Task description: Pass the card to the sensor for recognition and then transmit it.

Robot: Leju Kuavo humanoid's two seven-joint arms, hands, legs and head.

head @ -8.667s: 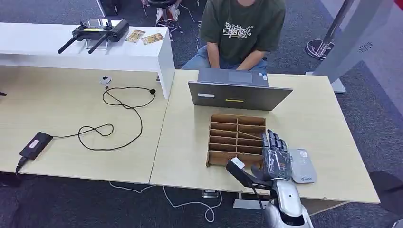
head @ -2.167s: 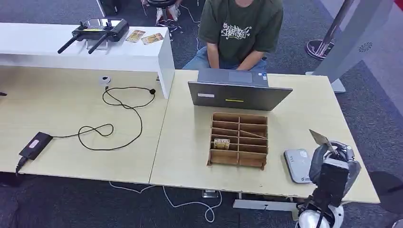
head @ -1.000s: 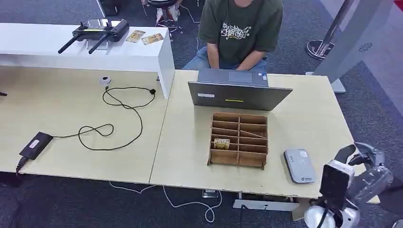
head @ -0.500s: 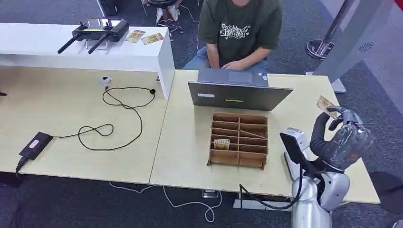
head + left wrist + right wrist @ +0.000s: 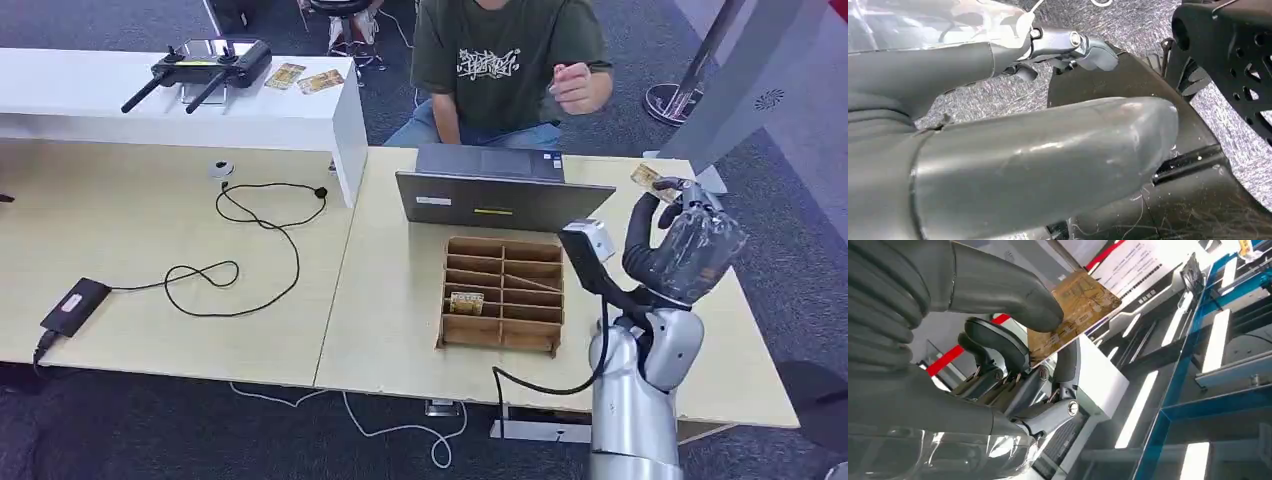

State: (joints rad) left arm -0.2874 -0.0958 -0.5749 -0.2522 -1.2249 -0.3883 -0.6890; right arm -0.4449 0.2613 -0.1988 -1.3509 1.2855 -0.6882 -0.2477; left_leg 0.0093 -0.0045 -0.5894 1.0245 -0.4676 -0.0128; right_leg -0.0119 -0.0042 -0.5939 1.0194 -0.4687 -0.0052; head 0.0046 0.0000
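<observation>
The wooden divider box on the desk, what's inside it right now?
The wooden divider box holds one small card in a left-column slot near the front. The other slots in sight look empty, though the right arm's wrist camera covers the back right corner.

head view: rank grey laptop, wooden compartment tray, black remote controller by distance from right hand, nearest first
1. Grey laptop, on the table just left of the right hand.
2. Wooden compartment tray, nearer the robot; close to the laptop's distance.
3. Black remote controller, far left on the white shelf.
</observation>
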